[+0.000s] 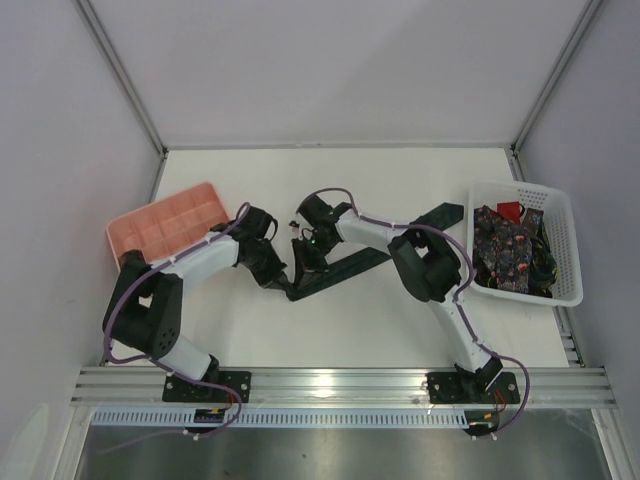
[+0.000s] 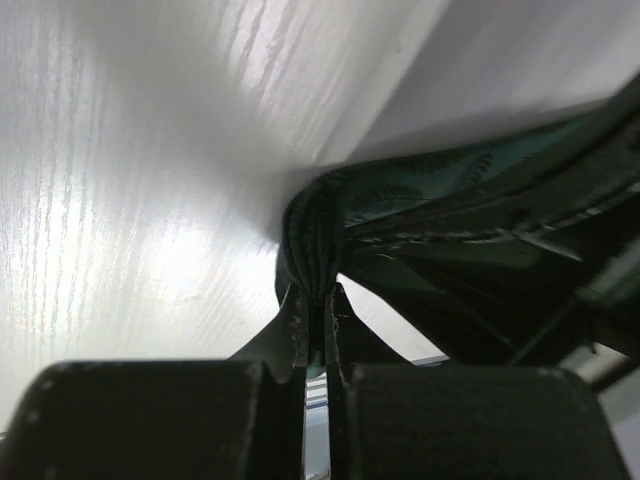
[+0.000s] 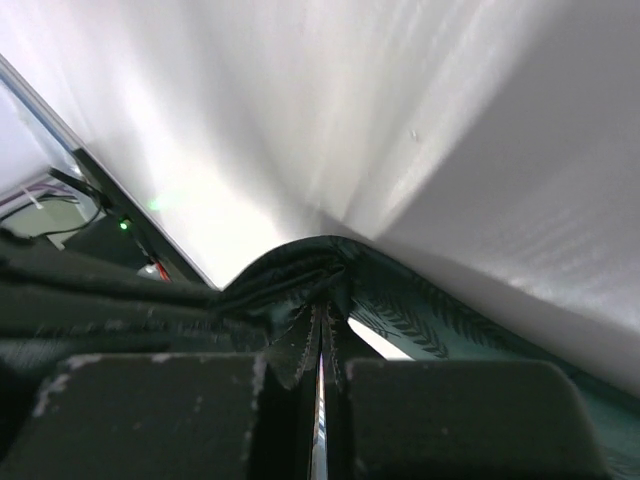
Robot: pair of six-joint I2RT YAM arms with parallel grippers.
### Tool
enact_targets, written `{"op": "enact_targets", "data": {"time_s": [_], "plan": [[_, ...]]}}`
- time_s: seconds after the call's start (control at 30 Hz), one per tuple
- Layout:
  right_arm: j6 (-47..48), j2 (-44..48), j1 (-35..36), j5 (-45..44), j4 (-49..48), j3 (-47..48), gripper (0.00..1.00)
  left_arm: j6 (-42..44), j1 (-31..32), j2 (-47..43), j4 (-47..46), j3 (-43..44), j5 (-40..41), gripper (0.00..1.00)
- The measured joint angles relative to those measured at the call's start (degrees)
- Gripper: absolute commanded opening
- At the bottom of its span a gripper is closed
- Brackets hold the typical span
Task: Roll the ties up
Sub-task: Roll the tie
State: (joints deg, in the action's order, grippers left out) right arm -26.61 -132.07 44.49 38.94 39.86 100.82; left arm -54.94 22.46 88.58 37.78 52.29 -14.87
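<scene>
A dark green tie (image 1: 345, 268) with a leaf pattern lies stretched across the table's middle, running up right to its far end (image 1: 440, 215). My left gripper (image 1: 272, 272) is shut on the tie's near end, the bunched fabric (image 2: 318, 240) pinched between its fingertips. Just to the right, my right gripper (image 1: 308, 250) is shut on the same tie, with a fold of cloth (image 3: 300, 275) caught at its tips. More ties (image 1: 505, 250), one dark floral and one red, are heaped in the white basket.
A pink compartment tray (image 1: 165, 225) sits at the left, close behind my left arm. The white lattice basket (image 1: 560, 245) stands at the right edge. Grey walls enclose the table on three sides.
</scene>
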Motion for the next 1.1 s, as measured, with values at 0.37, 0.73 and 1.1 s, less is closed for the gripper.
{"op": "enact_targets", "data": {"time_s": [0.37,0.73,1.1], "plan": [[-2.36,-2.84,-0.11,2.10,-2.40,0.81,0.00,0.55,0.83,6.21,2.75,6.86,0.85,0.01],[-4.79,1.44,-5.46,2.03,-2.93,-4.42,0.00,0.55,2.99,11.98,3.69,11.87,0.96,0.00],[-4.44,4.85,-10.67,-0.52,-4.04,-8.55,0.00,0.87,4.87,18.47,6.47,19.30,2.80,0.22]]}}
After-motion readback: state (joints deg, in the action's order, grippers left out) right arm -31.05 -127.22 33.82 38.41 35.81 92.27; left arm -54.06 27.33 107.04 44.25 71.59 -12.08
